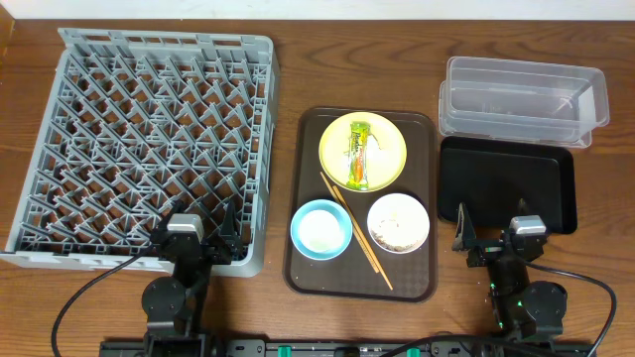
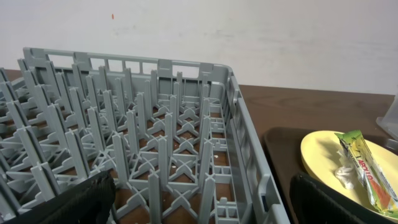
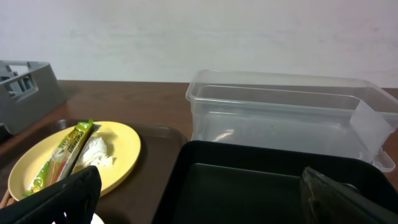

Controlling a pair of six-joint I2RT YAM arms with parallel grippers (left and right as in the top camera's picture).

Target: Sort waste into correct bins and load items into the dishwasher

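A yellow plate (image 1: 362,150) on the brown serving tray holds the green-and-orange wrapper (image 1: 358,154) and a white tissue (image 3: 94,149). A light blue bowl (image 1: 320,229), a white bowl (image 1: 398,222) with rice-like scraps and wooden chopsticks (image 1: 354,227) lie on that tray too. The grey dish rack (image 1: 149,139) is at the left. The clear tub (image 1: 523,101) and black tray (image 1: 506,183) are at the right. My left gripper (image 1: 193,236) is open over the rack's near right corner. My right gripper (image 1: 493,236) is open over the black tray's near edge. The small white cup is not in view.
The dark brown serving tray (image 1: 302,260) sits in the middle between rack and bins. Bare wooden table (image 1: 288,69) runs along the far edge. A white wall stands behind the table. Cables trail from both arm bases at the front.
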